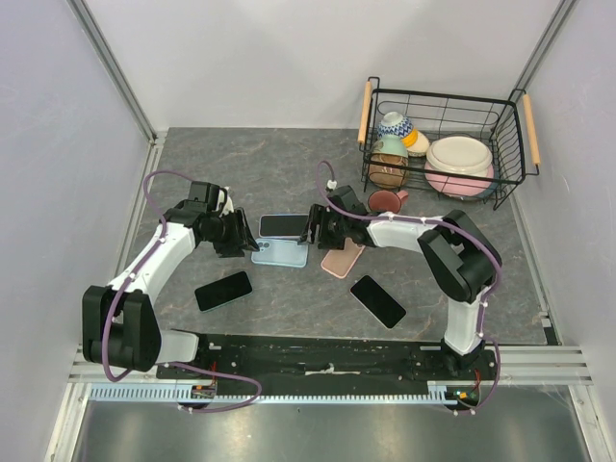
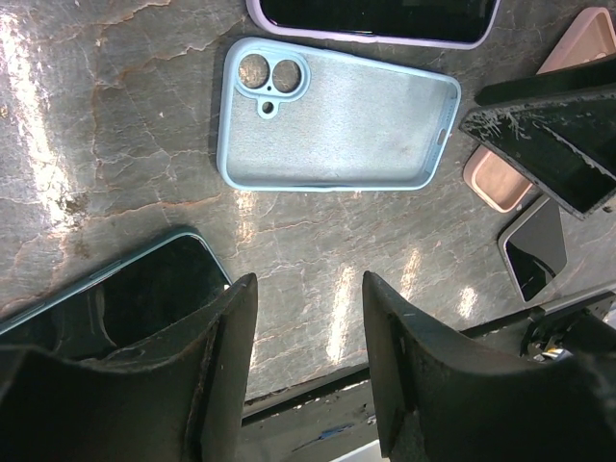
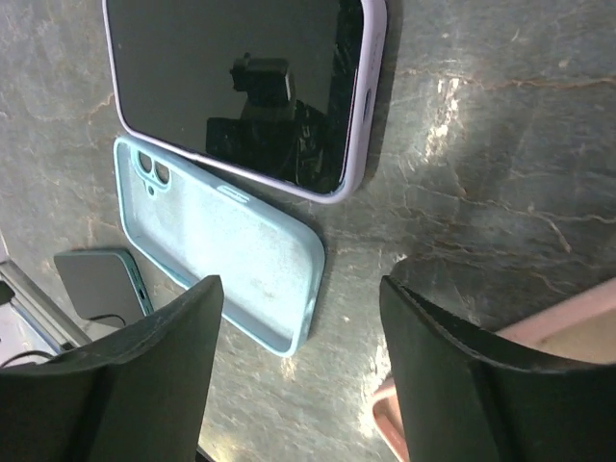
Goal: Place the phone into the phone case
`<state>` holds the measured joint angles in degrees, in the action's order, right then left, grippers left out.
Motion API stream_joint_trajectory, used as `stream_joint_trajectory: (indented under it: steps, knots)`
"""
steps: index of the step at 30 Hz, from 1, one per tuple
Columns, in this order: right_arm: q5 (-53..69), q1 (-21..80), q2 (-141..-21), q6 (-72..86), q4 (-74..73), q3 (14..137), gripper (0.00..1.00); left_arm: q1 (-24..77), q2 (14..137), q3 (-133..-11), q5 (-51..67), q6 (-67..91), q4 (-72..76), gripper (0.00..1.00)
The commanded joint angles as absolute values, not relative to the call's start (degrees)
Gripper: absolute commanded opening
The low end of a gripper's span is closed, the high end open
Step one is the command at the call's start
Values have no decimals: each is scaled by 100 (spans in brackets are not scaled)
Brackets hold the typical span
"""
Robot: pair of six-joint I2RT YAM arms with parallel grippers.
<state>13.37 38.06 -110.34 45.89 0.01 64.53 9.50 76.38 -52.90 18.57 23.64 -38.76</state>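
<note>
An empty light-blue phone case lies open side up mid-table. Right behind it rests a phone in a lilac case, screen up. A bare black phone lies at the near left, another black phone at the near right. My left gripper hovers open at the blue case's left end, nothing between its fingers. My right gripper stands open just right of the blue case, empty.
A pink phone case lies under the right arm's wrist. A small brown cup sits in front of a black wire basket of bowls and plates at the back right. Grey walls enclose the table.
</note>
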Motion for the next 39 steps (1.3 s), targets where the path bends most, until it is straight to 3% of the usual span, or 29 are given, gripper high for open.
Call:
stream_joint_trajectory:
  steps: [1,6,26,39]
  knots:
    - [1036,3788,-10556,4149,-465,6548,83,958,7673,-5467,2004,2109,-3700,54]
    - [1265,3788,-9864,3920,-396,6425,98,949,7699,-5449,2074,2066,-3691,54]
    - [1002,3586,-8245,4140,-826,5327,98,1081,7822,-5045,3322,2197,-2848,56]
    - [378,2743,-6409,4306,-2651,4017,98,2687,9332,-5923,3366,2593,-2347,56]
